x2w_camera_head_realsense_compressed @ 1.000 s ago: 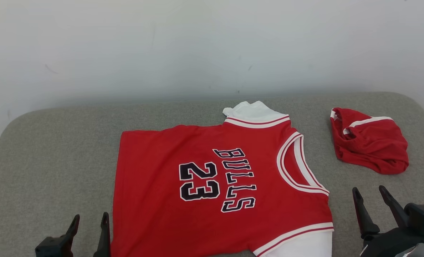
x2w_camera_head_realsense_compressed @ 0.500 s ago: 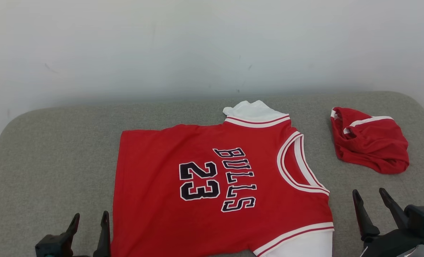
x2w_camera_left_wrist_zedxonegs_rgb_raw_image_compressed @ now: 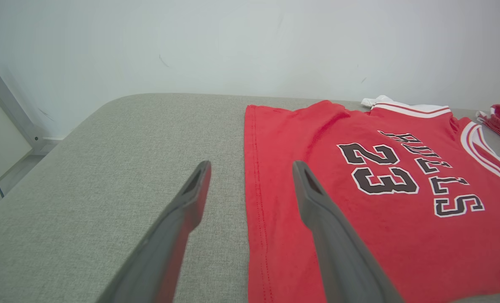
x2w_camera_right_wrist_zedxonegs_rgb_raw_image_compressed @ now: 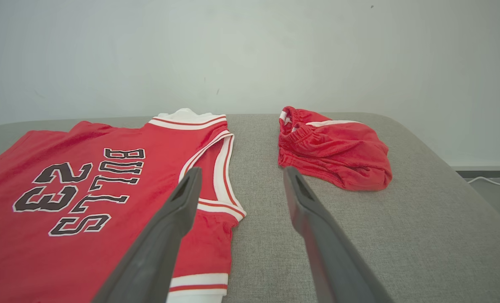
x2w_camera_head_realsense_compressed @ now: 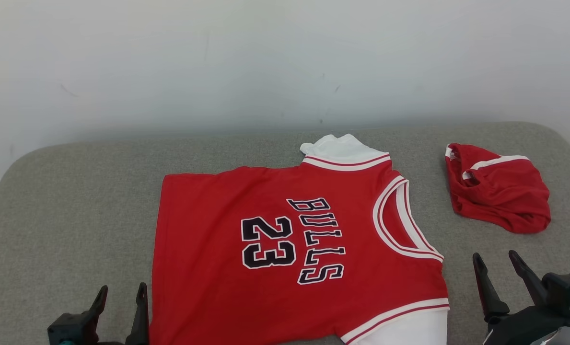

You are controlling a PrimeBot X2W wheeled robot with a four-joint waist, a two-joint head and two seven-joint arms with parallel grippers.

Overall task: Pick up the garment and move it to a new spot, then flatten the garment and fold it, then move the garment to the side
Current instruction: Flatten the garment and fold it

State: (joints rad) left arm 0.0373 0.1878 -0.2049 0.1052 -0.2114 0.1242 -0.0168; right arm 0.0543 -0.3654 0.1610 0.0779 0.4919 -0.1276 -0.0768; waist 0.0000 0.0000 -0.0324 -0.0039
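The red Bulls 23 jersey (x2w_camera_head_realsense_compressed: 294, 249) lies flat in the middle of the grey counter (x2w_camera_head_realsense_compressed: 74, 215), with its neck hole to the right. The left pincer (x2w_camera_head_realsense_compressed: 123, 289) is open and empty by the jersey's hem. The right pincer (x2w_camera_head_realsense_compressed: 494, 255) is open and empty too, near the jersey's neck side. Farther right of the jersey sits a crumpled red bundle (x2w_camera_head_realsense_compressed: 500, 196), maybe shorts.

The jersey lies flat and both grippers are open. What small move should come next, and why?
Probably lower the left gripper onto the hem of the jersey and close its fingers there, to begin a fold. The jersey lies unfolded on the grey surface; the hem runs between the left fingers in the left wrist view.
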